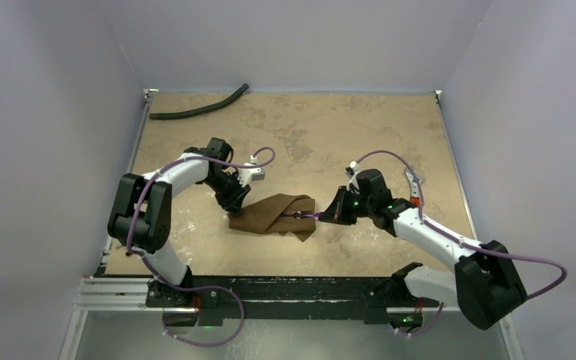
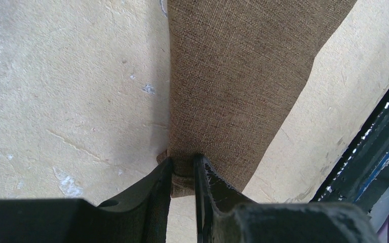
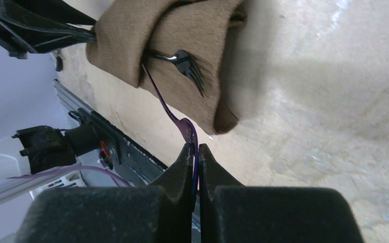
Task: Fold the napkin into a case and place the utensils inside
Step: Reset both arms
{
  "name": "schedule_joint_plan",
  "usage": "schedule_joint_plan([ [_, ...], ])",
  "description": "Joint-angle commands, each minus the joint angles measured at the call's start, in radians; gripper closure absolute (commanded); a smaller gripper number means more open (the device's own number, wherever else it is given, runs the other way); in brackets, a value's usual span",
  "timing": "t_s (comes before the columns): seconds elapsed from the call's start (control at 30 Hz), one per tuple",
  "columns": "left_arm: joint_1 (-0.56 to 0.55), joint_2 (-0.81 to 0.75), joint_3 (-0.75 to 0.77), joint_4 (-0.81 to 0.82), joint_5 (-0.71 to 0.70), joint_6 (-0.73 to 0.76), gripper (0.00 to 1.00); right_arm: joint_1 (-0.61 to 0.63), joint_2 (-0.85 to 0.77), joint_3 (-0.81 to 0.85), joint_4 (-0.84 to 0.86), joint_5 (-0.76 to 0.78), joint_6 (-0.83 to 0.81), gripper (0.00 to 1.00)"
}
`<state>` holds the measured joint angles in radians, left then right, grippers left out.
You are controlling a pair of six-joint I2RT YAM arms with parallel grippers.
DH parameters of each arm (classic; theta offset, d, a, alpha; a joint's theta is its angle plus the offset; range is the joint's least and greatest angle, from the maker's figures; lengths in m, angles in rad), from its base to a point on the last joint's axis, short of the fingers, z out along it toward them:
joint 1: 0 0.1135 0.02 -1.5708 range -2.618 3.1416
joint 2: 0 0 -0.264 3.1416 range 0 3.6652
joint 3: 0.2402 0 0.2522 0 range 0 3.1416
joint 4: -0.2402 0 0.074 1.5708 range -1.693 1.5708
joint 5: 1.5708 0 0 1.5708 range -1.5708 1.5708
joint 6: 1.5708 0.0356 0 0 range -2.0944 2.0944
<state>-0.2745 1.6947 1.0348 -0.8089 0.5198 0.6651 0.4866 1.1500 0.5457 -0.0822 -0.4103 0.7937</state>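
A robotics lab test cell: a left arm (image 1: 176,172) and right arm (image 1: 435,236) bolted to a rail (image 1: 285,287) at a scuffed tan table (image 1: 345,127); plain pale walls (image 1: 285,37) boxing it in; purple cables (image 1: 540,281) trailing.

Even diffuse light, soft shadows, near-lens foregrnd blurry

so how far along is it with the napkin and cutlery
Done: napkin folded, a fork tucked in with tines poking out. In hand: right gripper grips a purple utensil partly in the fold; left gripper pinches the napkin's edge. Left: push it fully in, release.
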Motion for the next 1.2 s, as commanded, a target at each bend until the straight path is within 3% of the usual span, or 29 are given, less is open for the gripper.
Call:
schedule_joint_plan([
  [0.0,-0.008,0.004,-0.004,0.018,0.030,-0.007,0.80,0.039,0.055,0.029,0.145,0.014,0.064,1.00],
  [0.2,-0.009,0.003,-0.005,0.017,0.033,-0.002,0.81,0.141,0.152,0.111,0.132,0.080,0.079,1.00],
  [0.43,-0.009,0.003,-0.013,0.014,0.037,0.006,0.83,0.147,0.152,0.108,0.130,0.114,0.093,1.00],
  [0.77,-0.010,-0.010,-0.014,-0.005,0.039,0.020,0.86,0.147,0.191,-0.040,0.449,0.012,0.209,1.00],
  [0.97,-0.010,-0.023,-0.012,-0.011,0.043,0.022,0.87,0.162,0.241,0.026,0.402,0.019,0.166,1.00],
  [1.07,-0.009,-0.027,-0.008,-0.015,0.045,0.025,0.87,0.164,0.229,0.056,0.333,0.061,0.146,0.90],
  [1.17,-0.010,-0.018,-0.005,-0.018,0.045,0.031,0.88,0.164,0.238,0.080,0.299,0.074,0.118,0.70],
])
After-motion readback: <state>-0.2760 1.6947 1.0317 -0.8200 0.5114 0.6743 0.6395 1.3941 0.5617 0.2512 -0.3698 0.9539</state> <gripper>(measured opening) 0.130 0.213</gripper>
